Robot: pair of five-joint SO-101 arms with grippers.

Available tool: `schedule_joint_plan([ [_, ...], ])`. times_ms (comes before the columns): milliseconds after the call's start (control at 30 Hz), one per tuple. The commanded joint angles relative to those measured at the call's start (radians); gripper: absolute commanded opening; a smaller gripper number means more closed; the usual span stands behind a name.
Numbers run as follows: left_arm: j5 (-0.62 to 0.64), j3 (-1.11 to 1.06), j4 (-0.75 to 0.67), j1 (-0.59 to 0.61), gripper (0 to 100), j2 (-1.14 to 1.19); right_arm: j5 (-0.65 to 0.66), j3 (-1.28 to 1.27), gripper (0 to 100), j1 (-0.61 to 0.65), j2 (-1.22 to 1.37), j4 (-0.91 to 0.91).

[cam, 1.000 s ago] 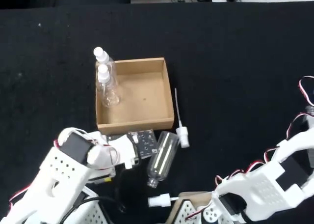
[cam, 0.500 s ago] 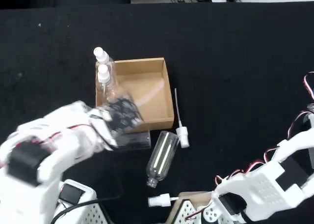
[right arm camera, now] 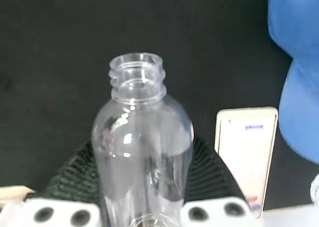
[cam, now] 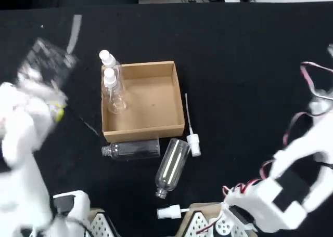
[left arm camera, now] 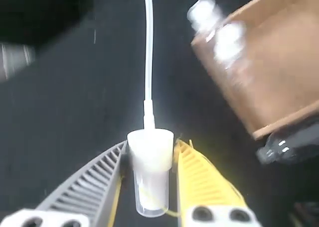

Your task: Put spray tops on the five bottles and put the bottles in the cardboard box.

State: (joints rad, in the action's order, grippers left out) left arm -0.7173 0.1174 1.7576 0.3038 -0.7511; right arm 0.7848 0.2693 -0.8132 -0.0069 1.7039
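Over the table's left side the left gripper (left arm camera: 151, 152) is pinched narrow on the cap of a spray top (left arm camera: 149, 182). Its dip tube (left arm camera: 147, 48) runs straight out from the fingers, long axis in line with the gripper, and in the high view it slants toward the far edge. Next comes the cardboard box (cam: 143, 130), mid-table, with two capped bottles (cam: 110, 80) upright at its left wall; whether the farther one stands inside or just outside I cannot tell. Along the box's near wall lies an open bottle (cam: 132, 149), neck to the left. Beside it a second open bottle (cam: 171, 167) lies slanted, neck toward the near edge. A loose spray top (cam: 193, 142) lies just right of the box, tube toward the far edge, and another loose top (cam: 169, 212) sits by the near edge. Toward the table's right side the right gripper (right arm camera: 142, 177) clasps the held bottle (right arm camera: 142, 122) round its body, and the bottle's open mouth (right arm camera: 136, 62) points away from the fingers along the gripper's axis. The coming move likely turns on meeting tube tip with that mouth. The two are well apart, so the arms would need to close the gap and set both long axes in one line, tube end facing neck.
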Motion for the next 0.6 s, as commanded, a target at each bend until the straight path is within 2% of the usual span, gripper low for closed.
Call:
schedule_joint_plan([
  [0,-0.081,0.068,-0.002,0.217,11,0.155,-0.097,-0.087,1.0,0.181,-0.136,0.006],
  [167,-0.226,0.050,-0.002,0.430,11,0.322,-0.245,-0.222,1.0,0.379,-0.180,-0.061],
  [333,-0.288,-0.024,-0.023,0.549,11,0.476,-0.373,-0.417,1.0,0.468,-0.205,-0.273],
  [567,-0.298,-0.334,-0.373,0.627,11,0.557,-0.491,-0.645,1.0,0.482,-0.252,-0.488],
])
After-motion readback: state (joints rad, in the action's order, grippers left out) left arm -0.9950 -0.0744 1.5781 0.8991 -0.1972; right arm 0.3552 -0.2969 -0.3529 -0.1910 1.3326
